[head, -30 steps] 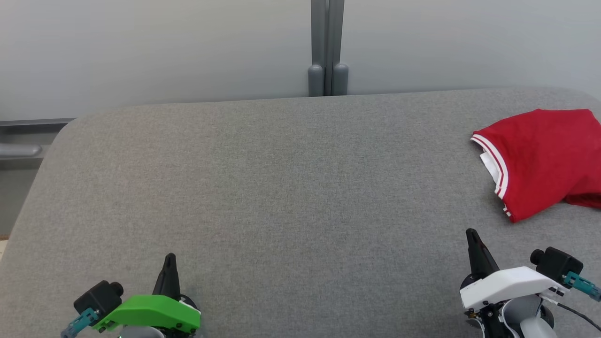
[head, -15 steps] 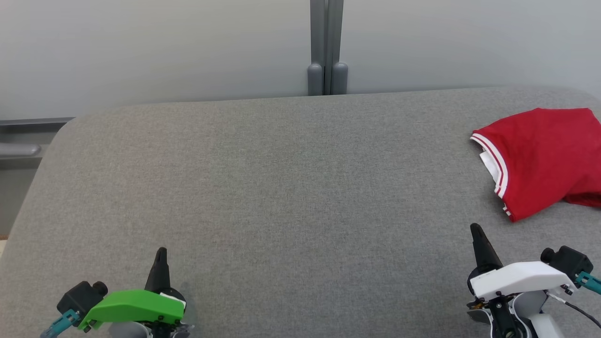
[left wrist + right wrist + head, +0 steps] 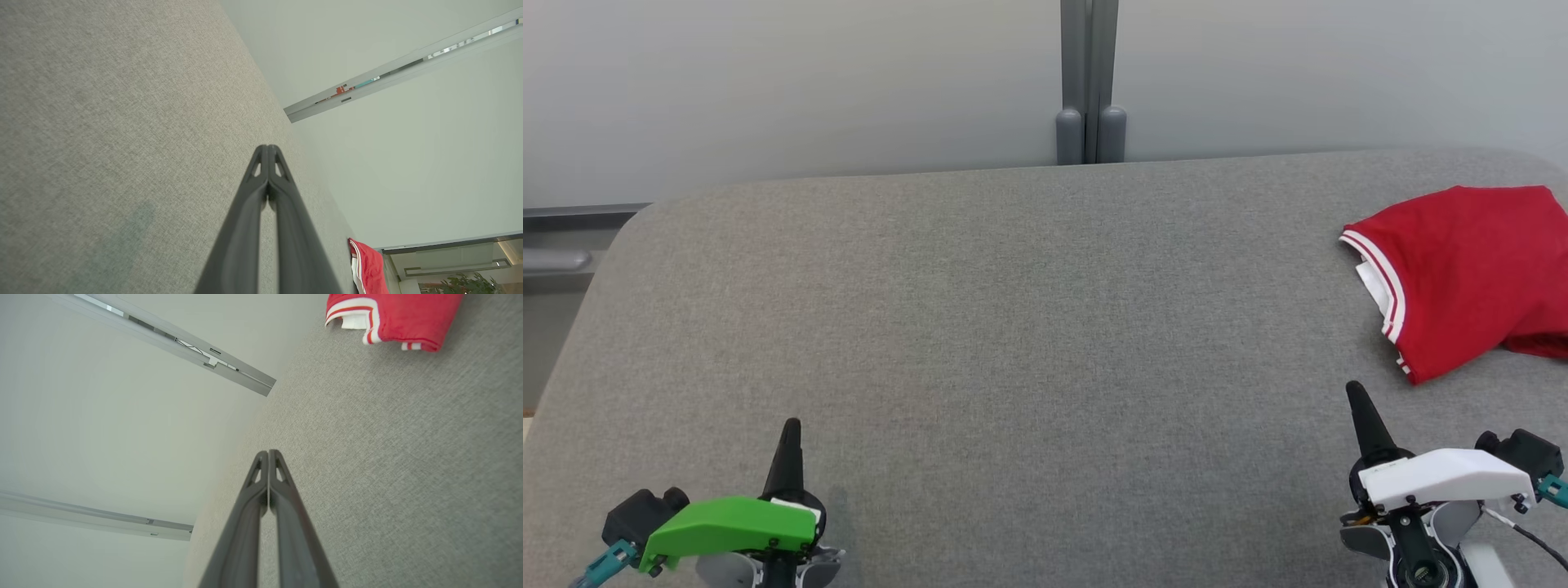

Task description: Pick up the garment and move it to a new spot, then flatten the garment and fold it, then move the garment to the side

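1. Grey cloth-covered table (image 3: 1013, 327). Takes up the lower three quarters of the head view, with rounded far corners at upper left and upper right. Runs down the left half of the left wrist view and the right half of the right wrist view.
2. Pale wall (image 3: 768, 82). Stands behind the table along the top of the head view.
3. Red garment (image 3: 1470, 269). Lies bunched on the table at the right edge of the head view, a little above mid-height, cut off by the frame. Shows a white-striped hem and a white inner patch on its left side. Appears again at the top right of the right wrist view and at the bottom right of the left wrist view. Touches neither gripper.
4. Right gripper (image 3: 1354, 390). Sits at the lower right of the head view under a white cover (image 3: 1441, 476). Keeps both dark fingers pressed together into one point aimed up the frame, holding nothing. Points near the garment's lower edge, apart from it.
5. Left gripper (image 3: 791, 426). Sits at the lower left of the head view under a green cover (image 3: 727, 523). Has its fingers closed tip to tip, empty, well apart from the garment.
6. Grey upright post (image 3: 1088, 82). Splits the wall at top centre and ends at the table's far edge.
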### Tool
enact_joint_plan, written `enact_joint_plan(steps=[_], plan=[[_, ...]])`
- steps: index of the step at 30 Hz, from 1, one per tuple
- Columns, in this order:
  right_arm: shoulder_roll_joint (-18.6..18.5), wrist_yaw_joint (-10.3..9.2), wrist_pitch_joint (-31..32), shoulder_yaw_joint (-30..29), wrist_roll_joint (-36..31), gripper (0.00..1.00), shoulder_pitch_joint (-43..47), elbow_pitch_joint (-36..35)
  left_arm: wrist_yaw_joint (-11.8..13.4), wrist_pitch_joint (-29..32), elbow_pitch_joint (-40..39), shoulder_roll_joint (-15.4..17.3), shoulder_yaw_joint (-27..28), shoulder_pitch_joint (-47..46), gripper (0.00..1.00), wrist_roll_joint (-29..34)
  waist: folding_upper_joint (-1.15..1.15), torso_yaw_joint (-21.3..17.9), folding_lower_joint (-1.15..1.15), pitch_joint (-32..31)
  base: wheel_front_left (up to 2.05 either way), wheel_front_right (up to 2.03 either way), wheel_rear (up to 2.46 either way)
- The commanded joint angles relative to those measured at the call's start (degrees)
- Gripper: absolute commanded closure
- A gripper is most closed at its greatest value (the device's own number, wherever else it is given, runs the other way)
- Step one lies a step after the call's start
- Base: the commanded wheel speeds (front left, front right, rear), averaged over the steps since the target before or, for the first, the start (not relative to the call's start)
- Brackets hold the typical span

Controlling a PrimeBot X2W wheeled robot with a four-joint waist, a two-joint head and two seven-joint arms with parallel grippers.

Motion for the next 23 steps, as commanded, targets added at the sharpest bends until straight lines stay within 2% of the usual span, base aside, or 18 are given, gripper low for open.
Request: enact_joint_plan(steps=[1, 23], plan=[[-0.27, -0.03, 0.46, -0.34, 1.76, 1.00, -1.38, -0.84, -0.61, 0.46, -0.83, 0.08, 0.72, -1.52, 1.00, -1.61, 0.00, -0.01, 0.00, 0.02, 0.00, 0.00, 0.00], [-0.35, -0.04, 3.20, -1.68, 13.68, 1.00, -1.74, -1.80, -2.49, 3.49, -2.19, 0.07, 3.80, -2.01, 1.00, -11.88, 0.00, -0.18, 0.00, 0.28, 0.00, 0.00, 0.00]])
